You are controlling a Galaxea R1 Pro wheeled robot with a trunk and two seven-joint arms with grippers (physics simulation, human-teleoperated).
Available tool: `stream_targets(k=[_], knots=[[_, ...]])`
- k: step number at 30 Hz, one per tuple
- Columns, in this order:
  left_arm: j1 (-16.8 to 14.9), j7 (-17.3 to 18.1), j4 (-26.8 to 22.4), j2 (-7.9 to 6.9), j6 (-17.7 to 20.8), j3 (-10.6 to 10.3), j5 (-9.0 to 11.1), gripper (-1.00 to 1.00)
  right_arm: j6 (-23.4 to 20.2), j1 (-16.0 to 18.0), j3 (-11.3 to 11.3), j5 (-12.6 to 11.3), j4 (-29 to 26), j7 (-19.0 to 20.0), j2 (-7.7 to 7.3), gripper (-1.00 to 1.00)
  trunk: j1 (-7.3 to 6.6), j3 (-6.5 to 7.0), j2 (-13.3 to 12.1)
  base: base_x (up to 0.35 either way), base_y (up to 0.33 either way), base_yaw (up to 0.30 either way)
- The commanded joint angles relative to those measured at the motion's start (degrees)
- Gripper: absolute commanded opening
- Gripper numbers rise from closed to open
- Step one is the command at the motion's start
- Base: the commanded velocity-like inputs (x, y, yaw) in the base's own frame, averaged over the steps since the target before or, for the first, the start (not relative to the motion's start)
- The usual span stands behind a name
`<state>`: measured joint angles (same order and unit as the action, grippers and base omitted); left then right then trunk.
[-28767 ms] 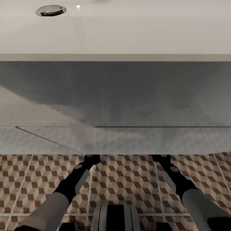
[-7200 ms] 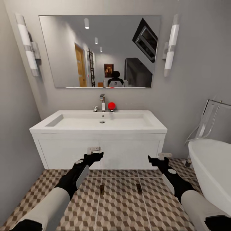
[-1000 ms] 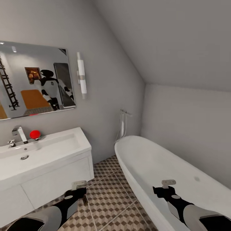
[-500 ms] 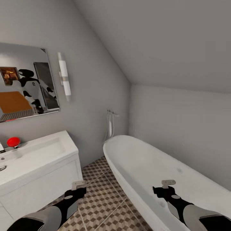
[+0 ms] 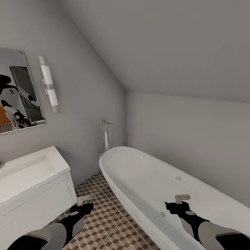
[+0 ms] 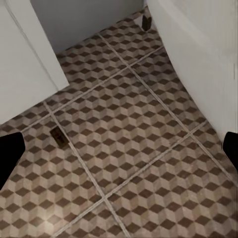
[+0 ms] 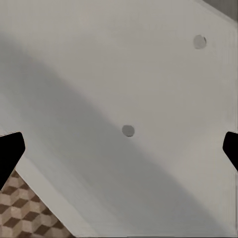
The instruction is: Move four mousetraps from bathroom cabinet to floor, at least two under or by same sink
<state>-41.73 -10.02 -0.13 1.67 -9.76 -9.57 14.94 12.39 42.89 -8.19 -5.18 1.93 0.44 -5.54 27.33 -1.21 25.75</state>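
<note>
Mousetrap (image 6: 59, 137) flat on bathroom floor (image 6: 129, 148) between spread left gripper (image 6: 119, 148) fingers; right gripper (image 7: 119, 148) likewise apart over bathtub (image 7: 124, 74).

A big white oval bathtub (image 5: 152, 180) is seen along the grey wall, with a mirror (image 5: 17, 92) and tube wall light (image 5: 48, 86) mounted nearby.
</note>
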Motion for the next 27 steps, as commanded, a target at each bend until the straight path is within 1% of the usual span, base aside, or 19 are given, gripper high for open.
stream_targets(k=[1,7,27], knots=[[0.0,0.0,0.0,0.0,0.0,0.0,0.0,1.0,0.0,0.0,0.0,0.0,0.0,0.0,0.0,1.0,-0.23,0.19,-0.4,0.0,0.0,-0.277],[0.0,-0.1,0.0,0.0,0.0,0.0,0.0,1.0,0.0,0.0,0.0,0.0,0.0,0.0,0.0,1.0,-1.54,1.26,-2.8,0.0,0.0,-0.277],[0.0,-0.1,0.0,0.08,0.0,0.0,0.0,1.0,0.0,0.0,0.0,0.0,0.0,0.0,0.0,1.0,-1.54,1.26,-2.8,0.0,0.0,-0.277]])
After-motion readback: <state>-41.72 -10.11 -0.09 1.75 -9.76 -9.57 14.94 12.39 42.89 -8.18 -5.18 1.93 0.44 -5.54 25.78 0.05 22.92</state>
